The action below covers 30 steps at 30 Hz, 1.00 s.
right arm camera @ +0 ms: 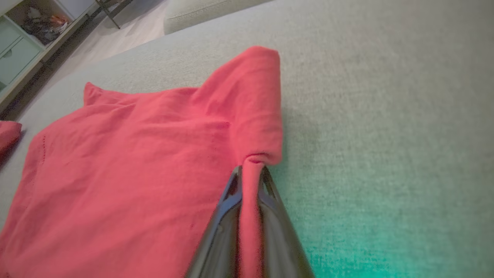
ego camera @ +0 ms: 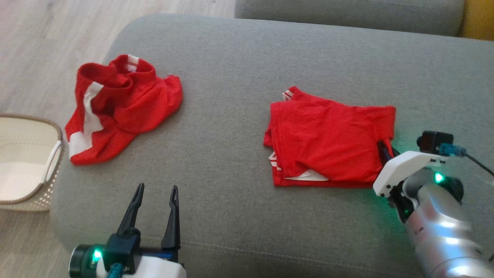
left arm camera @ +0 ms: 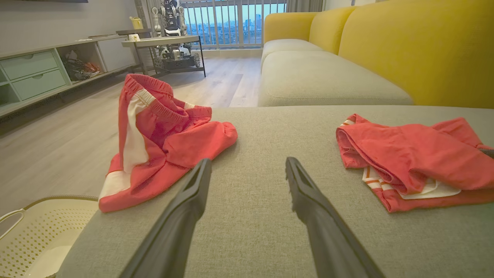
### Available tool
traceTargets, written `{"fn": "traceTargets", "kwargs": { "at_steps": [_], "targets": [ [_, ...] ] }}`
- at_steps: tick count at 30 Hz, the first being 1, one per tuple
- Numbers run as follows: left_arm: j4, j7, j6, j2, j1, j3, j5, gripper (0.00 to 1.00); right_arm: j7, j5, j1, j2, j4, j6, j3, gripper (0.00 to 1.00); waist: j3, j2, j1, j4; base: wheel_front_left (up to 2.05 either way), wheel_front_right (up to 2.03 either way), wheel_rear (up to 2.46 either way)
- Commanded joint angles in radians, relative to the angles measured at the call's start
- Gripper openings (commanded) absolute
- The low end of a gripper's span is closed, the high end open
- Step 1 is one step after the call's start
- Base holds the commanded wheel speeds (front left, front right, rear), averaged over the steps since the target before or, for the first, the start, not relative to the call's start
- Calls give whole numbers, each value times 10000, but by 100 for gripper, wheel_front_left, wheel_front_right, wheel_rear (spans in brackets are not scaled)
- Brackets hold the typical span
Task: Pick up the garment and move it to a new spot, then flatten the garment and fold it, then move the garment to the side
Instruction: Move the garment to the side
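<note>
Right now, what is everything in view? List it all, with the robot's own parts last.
cushion: one, grey, fills the middle of the head view
folded garment: one, red, right part of the cushion
crumpled garment: one, red with white stripes, left part of the cushion
floor: pale wood, left of the cushion
basket: one, cream, on the floor by the cushion's left edge
sofa: one, yellow back, beyond the cushion
left hand: one, dark fingers, open over bare cushion
right hand: one, dark fingers, shut on the folded garment's edge
</note>
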Motion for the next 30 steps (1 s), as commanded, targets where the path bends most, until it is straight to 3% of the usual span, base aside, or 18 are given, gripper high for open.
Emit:
{"fn": "traceTargets", "kwargs": {
  "at_steps": [1,9,16,30],
  "targets": [
    [-339,-122,36,-74,-510,350,-91,100,-238,-319,-368,-105,-347,-4,314,0,39,1,-2,-165,0,0,0],
    [-453,-122,-64,-72,-663,531,-76,100,-365,-2219,-902,-1278,-1751,-4,458,0,391,1,-2,-1265,0,0,0],
    [-509,-122,-254,-19,-982,627,-14,100,321,-2772,-1093,-2066,-2882,-4,92,0,727,1,-2,-2003,0,0,0],
    [-560,-122,-389,156,-1339,788,98,100,1295,-3292,-567,-2504,-5484,-4,-828,0,1345,1,-2,-2809,0,0,0]
  ]
}}
